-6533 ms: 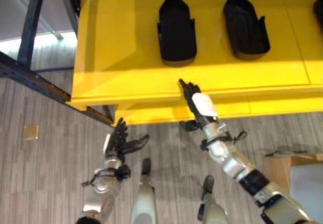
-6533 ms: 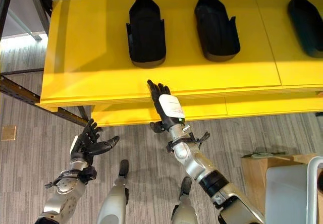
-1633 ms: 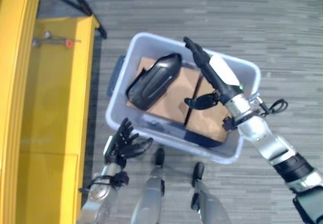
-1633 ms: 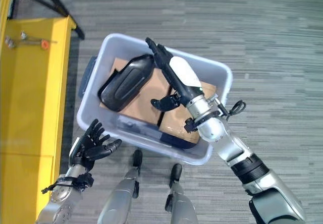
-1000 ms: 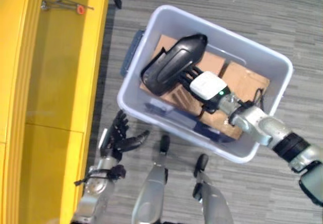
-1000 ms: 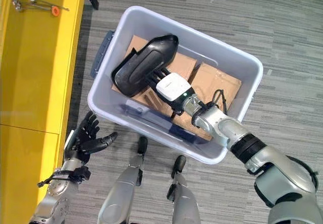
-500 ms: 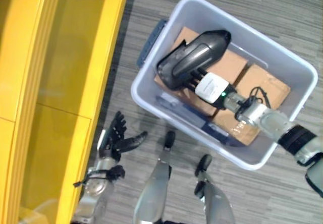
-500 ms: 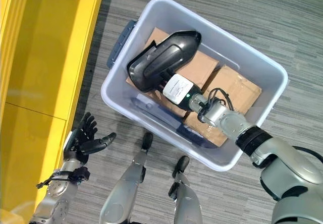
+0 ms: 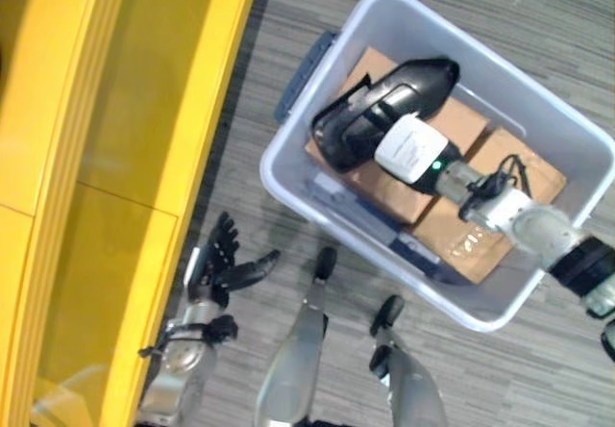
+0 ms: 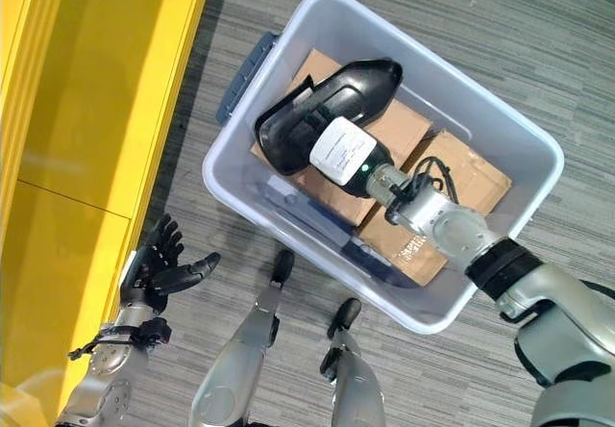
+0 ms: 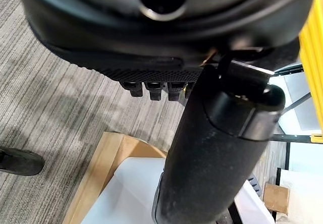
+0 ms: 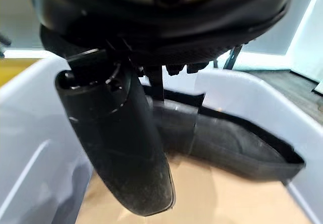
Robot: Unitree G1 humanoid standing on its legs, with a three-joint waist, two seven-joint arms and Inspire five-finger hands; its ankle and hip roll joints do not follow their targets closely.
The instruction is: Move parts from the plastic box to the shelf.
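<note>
Yellow shelf [image 9: 115, 110] runs down the robot's left side, well apart from nothing much: the clear plastic box [image 9: 586, 148] sits on the grey floor [image 10: 500, 23] just beside it, with only a narrow strip of floor between the box's blue handle [image 10: 242, 73] and the shelf edge. Inside the box, cardboard liner [image 9: 500, 158] covers the bottom, and one black part [image 9: 423, 79] lies on it, slanted, toward the shelf-side corner. Step in hand looks like the pick: right hand [image 10: 341, 153] is down in the box, lying over the wide end of the part, white back cover facing up. Fingers go under or into the part's shell, so cannot tell whether they have closed on it; the right wrist view shows the thumb [image 12: 121, 148] hanging in front of the part [image 12: 227, 143] and the box wall [image 12: 30, 133], no clear pinch visible. Left hand [image 9: 223, 265] hangs idle low by the shelf, fingers spread and relaxed, holding nothing. Next move likely calls for a firm grasp, then a straight lift to clear the box rim before swinging left. Box walls are close around the part on the shelf side; more open room over the cardboard on the far side. Shelf top near the box looks bare, room to set down.
</note>
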